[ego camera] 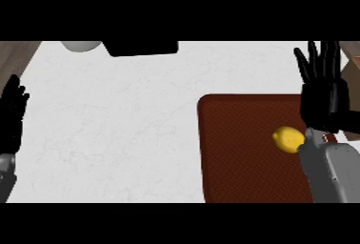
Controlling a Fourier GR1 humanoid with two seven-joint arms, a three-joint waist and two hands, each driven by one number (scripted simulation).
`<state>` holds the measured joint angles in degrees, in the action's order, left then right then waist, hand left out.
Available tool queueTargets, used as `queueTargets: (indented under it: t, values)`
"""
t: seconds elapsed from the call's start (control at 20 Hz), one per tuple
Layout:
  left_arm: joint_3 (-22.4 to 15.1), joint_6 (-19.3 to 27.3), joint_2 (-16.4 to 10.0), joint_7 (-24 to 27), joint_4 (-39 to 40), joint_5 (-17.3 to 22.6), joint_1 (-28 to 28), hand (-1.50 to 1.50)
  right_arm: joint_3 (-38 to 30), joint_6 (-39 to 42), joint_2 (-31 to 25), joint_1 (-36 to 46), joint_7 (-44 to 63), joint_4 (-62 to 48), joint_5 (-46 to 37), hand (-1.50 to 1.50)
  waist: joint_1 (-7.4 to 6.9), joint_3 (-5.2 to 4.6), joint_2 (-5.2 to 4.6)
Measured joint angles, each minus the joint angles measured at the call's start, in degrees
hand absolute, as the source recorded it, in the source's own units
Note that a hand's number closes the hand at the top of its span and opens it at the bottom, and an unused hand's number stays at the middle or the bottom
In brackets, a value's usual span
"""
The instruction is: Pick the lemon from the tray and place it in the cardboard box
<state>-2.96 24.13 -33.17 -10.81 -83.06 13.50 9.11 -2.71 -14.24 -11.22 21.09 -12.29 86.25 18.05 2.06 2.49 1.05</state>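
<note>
Head view: right hand (325,102) outstretched just beside lemon (287,139)

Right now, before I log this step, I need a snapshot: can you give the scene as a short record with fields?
lemon: lying on the tray, unheld, beside the right forearm
tray: dark red, on the right part of the white counter
right hand: open, fingers straight, beyond the lemon
left hand: open, resting at the view's left edge
cardboard box: not clearly in view
</note>
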Motion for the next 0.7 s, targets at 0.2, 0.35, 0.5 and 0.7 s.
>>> queueTargets:
  t: [0.2, 0.35, 0.5, 0.7]
  values:
    - [-3.0, -3.9, -0.7, 2.8, -2.8, -1.3, 2.0, 0.00, -1.3, 12.4, -6.0, 2.1, -1.5, 2.8, 5.5, -1.50, -0.15, -1.36, -0.43]
    - [-6.4, -7.7, -0.7, 5.4, -5.5, -2.1, 3.6, 0.00, -0.7, 22.7, -12.0, 5.4, -3.8, 5.6, 6.8, -1.50, 0.53, -1.79, -0.46]
    - [-9.7, -11.2, -0.1, 7.8, -7.6, -2.4, 4.1, 0.00, -0.9, 33.4, -19.2, 5.5, -8.4, 5.4, 6.0, -1.50, 0.31, -1.98, -1.19]
    - [-12.2, -14.4, 0.5, 10.6, -8.8, -2.5, 4.4, 0.00, -3.9, 45.1, -26.4, 4.9, -19.4, 2.9, 4.1, -1.50, -0.75, -1.97, -2.01]
